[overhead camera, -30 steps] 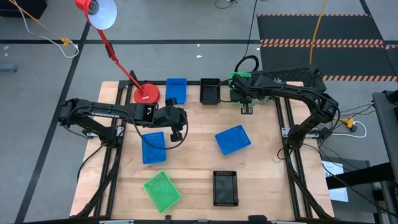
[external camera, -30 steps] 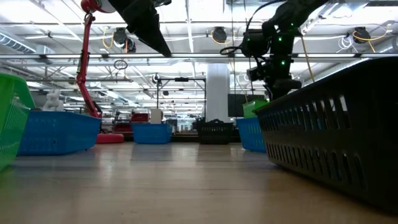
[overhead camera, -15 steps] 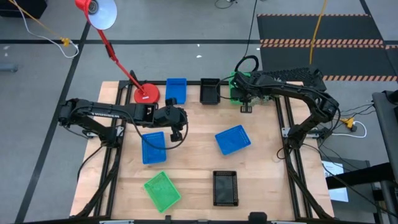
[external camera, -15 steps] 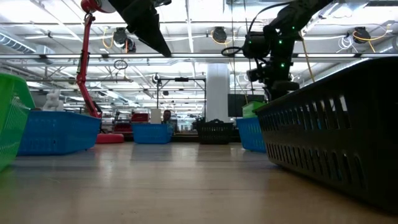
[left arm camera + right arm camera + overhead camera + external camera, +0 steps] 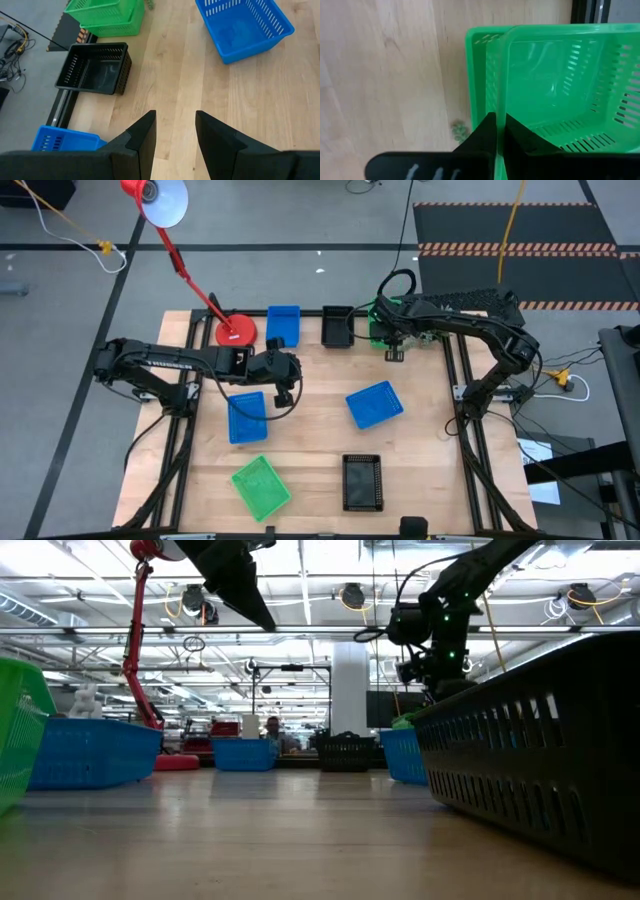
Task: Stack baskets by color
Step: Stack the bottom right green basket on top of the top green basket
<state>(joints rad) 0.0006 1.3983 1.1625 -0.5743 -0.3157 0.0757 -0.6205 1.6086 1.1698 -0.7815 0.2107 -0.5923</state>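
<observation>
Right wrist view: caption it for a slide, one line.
Right gripper, fingers pinched on the rim of a green basket, nesting it into another green basket on the wooden table.

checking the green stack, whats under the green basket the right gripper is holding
The right gripper is shut on the wall of a green basket that sits nested in a second green basket on the table. The lower basket's floor is covered.

Light wooden table top (image 5: 310,440), smooth, faintly grained; green basket (image 5: 555,90) of glossy slotted plastic beside it; black basket (image 5: 95,70) of glossy plastic.
</observation>
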